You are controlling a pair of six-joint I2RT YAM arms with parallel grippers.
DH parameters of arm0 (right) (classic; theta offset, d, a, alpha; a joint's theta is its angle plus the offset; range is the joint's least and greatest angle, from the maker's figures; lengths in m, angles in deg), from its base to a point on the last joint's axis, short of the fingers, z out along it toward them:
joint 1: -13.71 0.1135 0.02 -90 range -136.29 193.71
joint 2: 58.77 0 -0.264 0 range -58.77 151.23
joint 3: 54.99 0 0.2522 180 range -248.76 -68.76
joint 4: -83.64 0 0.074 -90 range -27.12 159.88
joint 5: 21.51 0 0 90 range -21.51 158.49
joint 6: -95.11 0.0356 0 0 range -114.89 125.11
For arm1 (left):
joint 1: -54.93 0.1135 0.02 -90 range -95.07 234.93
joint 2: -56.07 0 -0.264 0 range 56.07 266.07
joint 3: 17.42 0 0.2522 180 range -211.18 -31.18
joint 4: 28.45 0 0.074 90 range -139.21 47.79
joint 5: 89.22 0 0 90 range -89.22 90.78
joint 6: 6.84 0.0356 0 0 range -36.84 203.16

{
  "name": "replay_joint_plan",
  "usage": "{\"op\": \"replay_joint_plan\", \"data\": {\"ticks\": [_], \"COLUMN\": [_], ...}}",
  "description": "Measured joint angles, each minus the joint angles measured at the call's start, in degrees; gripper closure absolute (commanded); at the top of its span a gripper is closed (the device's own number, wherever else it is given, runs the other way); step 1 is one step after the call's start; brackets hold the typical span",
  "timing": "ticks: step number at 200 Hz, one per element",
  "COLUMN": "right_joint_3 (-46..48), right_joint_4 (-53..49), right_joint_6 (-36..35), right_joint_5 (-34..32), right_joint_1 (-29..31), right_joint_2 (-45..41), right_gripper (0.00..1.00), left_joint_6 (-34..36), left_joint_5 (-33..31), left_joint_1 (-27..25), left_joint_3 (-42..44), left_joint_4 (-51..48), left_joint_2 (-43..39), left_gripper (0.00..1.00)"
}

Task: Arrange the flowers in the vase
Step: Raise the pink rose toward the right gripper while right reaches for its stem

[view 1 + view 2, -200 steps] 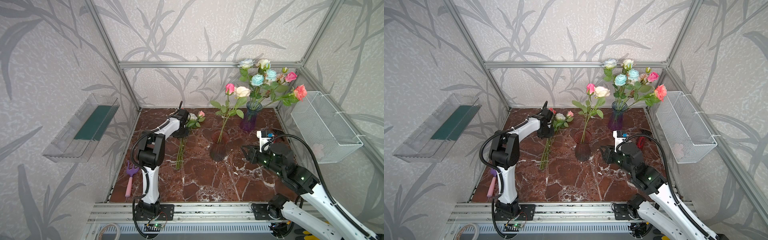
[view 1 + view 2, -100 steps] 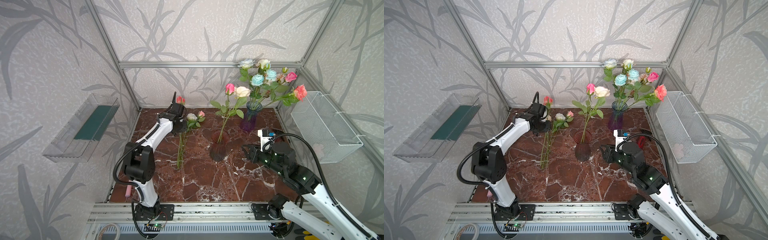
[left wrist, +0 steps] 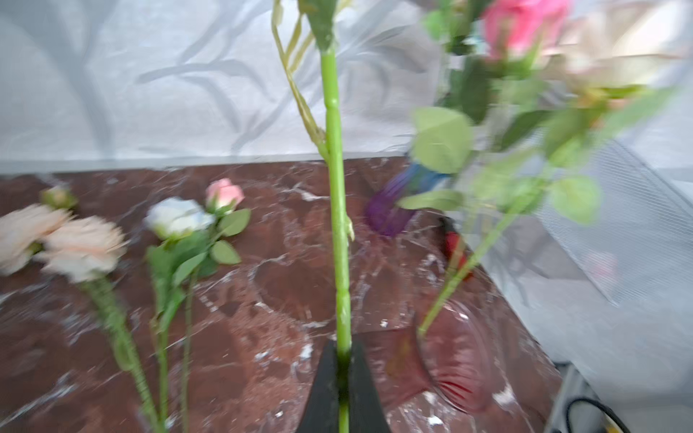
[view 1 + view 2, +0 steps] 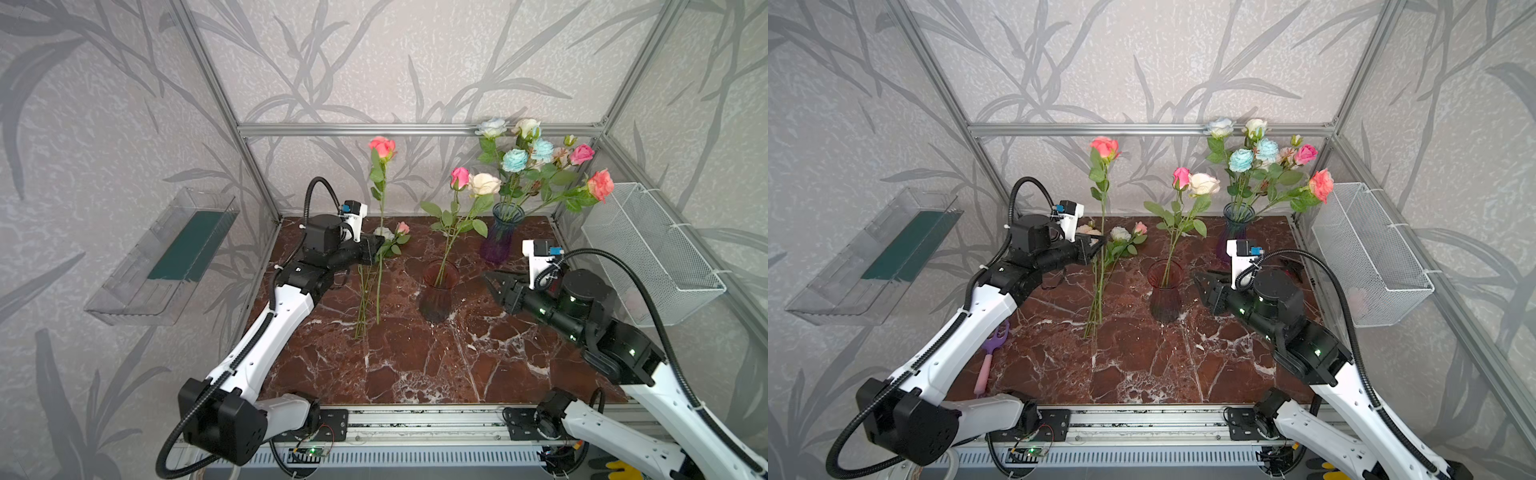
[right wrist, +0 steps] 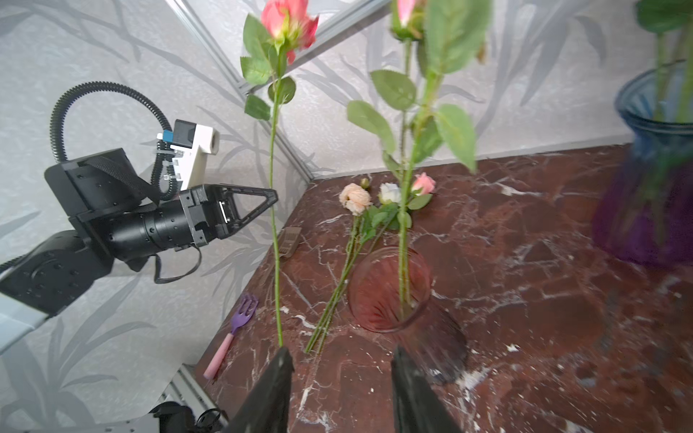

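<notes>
Between the clenched jaws of my left tool [image 3: 344, 360], the coral rose [image 4: 382, 146] stands upright, stem tip near the table [image 4: 415, 365], left of the red vase [image 4: 434, 301]. I should lift until the tip clears the rim, then lower straight. My right tool [image 4: 492, 280] hangs released nearby.

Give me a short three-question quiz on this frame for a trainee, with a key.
1. True or false: the left gripper is shut on the coral rose's stem.
2. The right gripper holds: A a rose; B a vase; C nothing.
3. Which vase holds the pale blue roses?
Key: 1 true; 2 C, its jaws stand open and empty; 3 the blue-purple vase at the back.
</notes>
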Motion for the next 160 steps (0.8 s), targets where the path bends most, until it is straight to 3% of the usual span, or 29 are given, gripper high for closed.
{"op": "replay_joint_plan", "data": {"ticks": [41,100,114,133,160], "right_joint_3": [-9.9,-12.9,-13.9,-14.3,-14.7], "right_joint_4": [4.2,11.0,12.3,13.9,15.0], "right_joint_6": [-3.9,-5.2,-5.3,-5.3,-5.0], "right_joint_5": [-1.1,-4.1,-4.8,-5.8,-6.6], "right_joint_1": [10.1,11.2,11.2,11.2,11.2], "right_joint_2": [13.0,21.1,21.9,22.4,23.0], "right_gripper": [0.52,0.51,0.55,0.68,0.76], "left_joint_6": [0.1,0.7,0.9,1.2,1.6], "left_joint_5": [10.9,14.6,14.9,15.2,15.5], "left_joint_1": [-7.7,-12.1,-12.1,-12.2,-12.2], "left_joint_3": [0.7,0.7,0.7,0.7,0.7], "left_joint_4": [6.9,7.8,7.8,7.8,7.8], "left_joint_2": [-3.5,-4.5,-4.6,-4.7,-5.2], "left_gripper": [1.00,1.00,1.00,1.00,1.00]}}
